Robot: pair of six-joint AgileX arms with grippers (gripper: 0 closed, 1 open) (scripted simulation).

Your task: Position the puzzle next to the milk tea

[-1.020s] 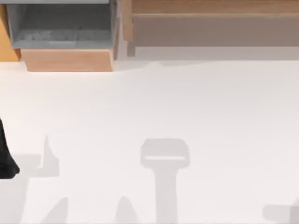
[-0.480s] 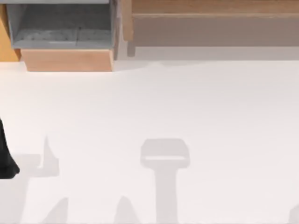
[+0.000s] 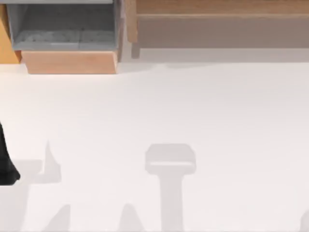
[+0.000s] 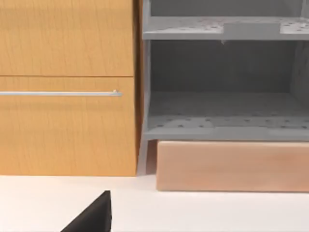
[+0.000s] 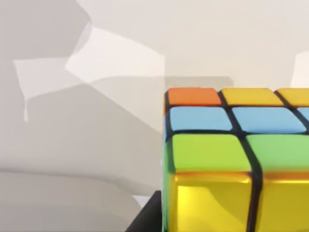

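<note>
Close under the right gripper, whose finger state cannot be told, the puzzle is seen on the white table; judged light, rigid and glossy-slick, it is best clamped across 2 opposite flat faces.

White table; grey shelf unit, wooden cabinet at far edge.

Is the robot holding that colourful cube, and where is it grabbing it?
It cannot be told for sure. The puzzle cube sits very close in the right wrist view, with a dark part beside its lower edge, but no grip on it shows. The left arm waits at the table's left edge.
</note>
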